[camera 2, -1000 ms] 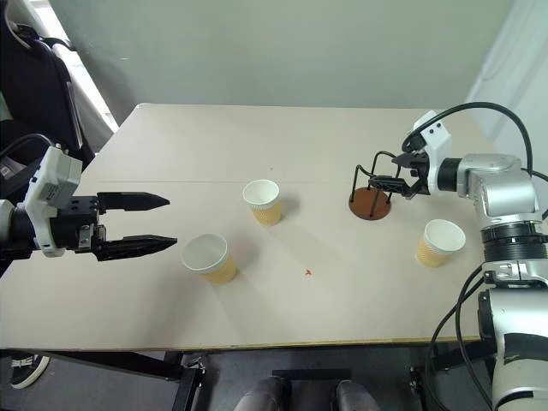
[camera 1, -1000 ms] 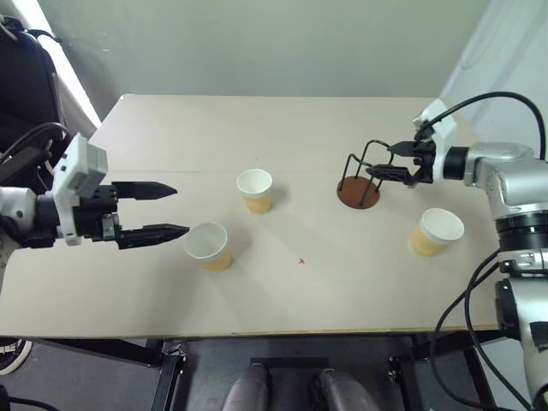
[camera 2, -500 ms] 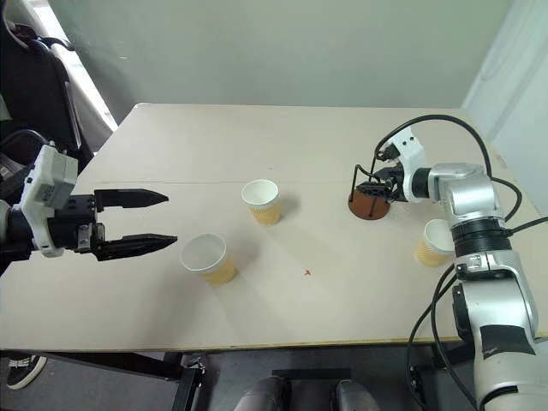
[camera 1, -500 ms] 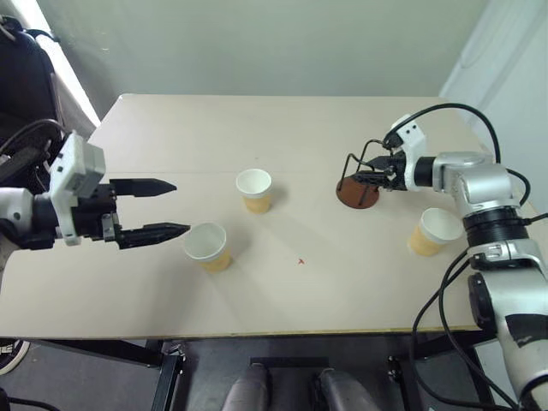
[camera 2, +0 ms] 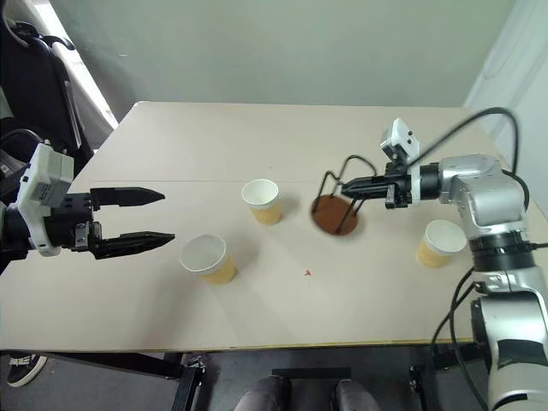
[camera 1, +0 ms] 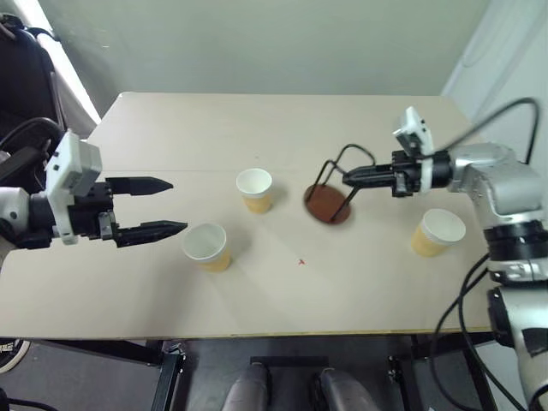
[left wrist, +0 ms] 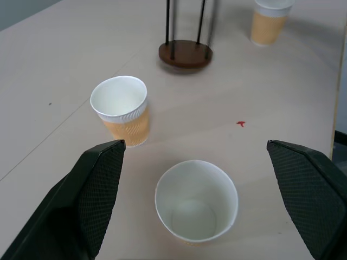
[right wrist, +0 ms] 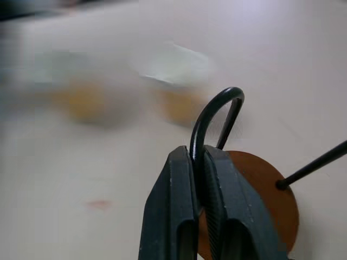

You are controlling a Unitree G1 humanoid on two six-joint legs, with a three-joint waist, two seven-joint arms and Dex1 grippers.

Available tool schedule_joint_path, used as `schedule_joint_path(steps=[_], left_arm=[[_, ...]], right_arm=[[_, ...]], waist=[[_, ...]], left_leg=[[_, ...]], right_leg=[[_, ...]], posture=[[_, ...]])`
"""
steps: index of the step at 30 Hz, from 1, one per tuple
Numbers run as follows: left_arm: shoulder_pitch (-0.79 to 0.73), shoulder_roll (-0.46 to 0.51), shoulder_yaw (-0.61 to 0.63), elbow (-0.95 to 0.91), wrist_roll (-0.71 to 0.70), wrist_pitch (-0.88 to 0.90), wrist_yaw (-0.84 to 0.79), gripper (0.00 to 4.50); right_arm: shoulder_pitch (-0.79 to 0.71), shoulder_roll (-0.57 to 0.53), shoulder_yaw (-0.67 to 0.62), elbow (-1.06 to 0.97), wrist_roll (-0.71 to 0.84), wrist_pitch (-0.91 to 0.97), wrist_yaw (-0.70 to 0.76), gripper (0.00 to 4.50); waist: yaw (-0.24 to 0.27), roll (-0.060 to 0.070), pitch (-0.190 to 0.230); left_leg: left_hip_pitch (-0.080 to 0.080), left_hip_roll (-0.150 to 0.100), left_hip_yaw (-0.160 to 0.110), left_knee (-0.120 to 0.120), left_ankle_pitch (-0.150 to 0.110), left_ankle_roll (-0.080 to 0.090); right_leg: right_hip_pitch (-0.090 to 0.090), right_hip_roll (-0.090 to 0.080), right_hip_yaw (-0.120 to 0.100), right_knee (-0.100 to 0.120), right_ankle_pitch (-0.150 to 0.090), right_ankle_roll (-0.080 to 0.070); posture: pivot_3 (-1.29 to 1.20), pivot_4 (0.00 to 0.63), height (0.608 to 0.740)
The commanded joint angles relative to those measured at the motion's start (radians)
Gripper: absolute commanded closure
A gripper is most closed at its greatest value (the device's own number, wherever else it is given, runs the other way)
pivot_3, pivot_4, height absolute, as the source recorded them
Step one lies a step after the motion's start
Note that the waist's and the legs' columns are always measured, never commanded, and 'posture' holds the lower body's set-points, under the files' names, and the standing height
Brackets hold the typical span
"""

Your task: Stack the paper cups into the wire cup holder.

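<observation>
Plain beige table (camera 1: 282, 308) stood against a pale wall. The right gripper (camera 1: 349, 177) had its jaws pressed together on one wire loop of the wire cup holder (camera 1: 330, 195), whose base sat mid-table, just right of the middle paper cup (camera 1: 254, 189). The left gripper (camera 1: 171, 206) hung with jaws spread wide, level, the nearest paper cup (camera 1: 205, 246) lying just ahead of its tips, mouth up, long axis upright; judged the left arm better placed for it. A third paper cup (camera 1: 437, 232) stood below the right forearm. The right wrist view was motion-blurred, cups indistinct.
</observation>
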Motion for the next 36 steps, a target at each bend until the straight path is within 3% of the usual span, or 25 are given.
schedule_joint_path(steps=[1,6,13,32,36], left_arm=[[-0.029,0.014,0.004,0.005,0.004,-0.020,-0.004,0.00],[-0.062,0.004,-0.030,0.018,0.010,-0.028,-0.010,0.00],[-0.064,0.001,-0.034,0.007,0.003,-0.027,-0.009,0.00],[-0.002,0.015,0.018,-0.035,-0.006,-0.001,0.017,0.00],[-0.011,0.014,0.011,-0.031,-0.006,-0.006,0.015,0.00]], right_arm=[[0.019,-0.043,-0.004,-0.214,0.130,0.086,0.086,4.44],[0.046,-0.034,0.106,-0.355,0.111,0.075,0.081,4.44],[0.060,0.011,0.265,-0.305,-0.032,-0.094,0.088,4.44],[0.056,0.079,0.338,-0.168,-0.216,-0.321,0.095,4.44],[0.073,0.071,0.344,-0.178,-0.231,-0.322,0.101,3.41]], waist=[[-0.001,-0.001,0.000],[-0.004,-0.002,0.000],[-0.005,-0.003,-0.001],[-0.006,-0.004,-0.002],[-0.006,-0.005,-0.002]], left_leg=[[0.000,0.000,0.000,0.000,0.001,-0.001],[0.006,0.001,0.000,0.000,0.001,0.002],[0.006,0.001,-0.001,0.001,0.004,0.003],[0.006,0.001,-0.001,0.000,0.002,0.003],[0.006,0.001,-0.001,0.000,0.002,0.003]], right_leg=[[0.000,0.000,0.000,0.000,0.000,0.000],[0.005,0.001,0.000,0.001,0.000,-0.001],[0.004,0.001,0.000,0.002,0.002,-0.003],[0.004,0.001,-0.001,0.002,0.002,-0.003],[0.004,0.001,-0.001,0.002,0.002,-0.004]], posture=[[0.00,0.150,0.740],[0.00,0.150,0.740],[0.00,0.150,0.740],[0.00,0.150,0.740],[0.00,0.150,0.740]])
